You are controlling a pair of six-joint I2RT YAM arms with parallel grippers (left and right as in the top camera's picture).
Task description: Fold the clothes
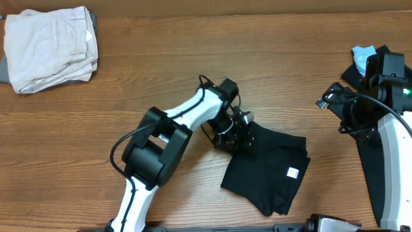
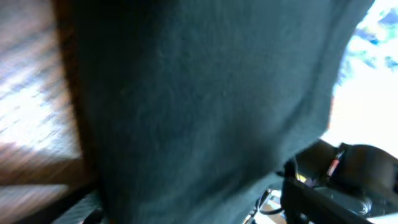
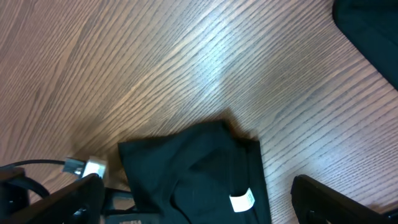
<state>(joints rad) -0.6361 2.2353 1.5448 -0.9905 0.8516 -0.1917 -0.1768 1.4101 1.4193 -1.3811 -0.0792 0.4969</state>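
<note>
At bench point(image 1: 193, 58) centre, slightly right, the black garment point(image 1: 273, 171) lies roughly folded into a tilted rectangle, with layered edges along its right and lower sides. 1 small white label point(image 1: 291, 172) shows on its upper surface near the right edge.

The left pincer point(image 1: 238, 132) sits at the garment's upper-left corner, against the fabric. In the left wrist view, blurred black fabric fills nearly the whole frame and 1 finger shows at the lower right. This pincer is apart, not clamped on the cloth.

The right pincer point(image 3: 196, 186) is held over the right side of the bench, well apart from the black garment. In the right wrist view, its 2 fingers point(image 3: 68, 199) stand wide apart at the lower frame corners, with the garment and its label on the bench below.

At the top-left bench corner, 1 folded cream garment point(image 1: 51, 45) rests on a grey item point(image 1: 93, 22). At the top-right corner, a dark clothing heap point(image 1: 349, 72) carries a light blue piece point(image 1: 364, 57) on top.
</note>
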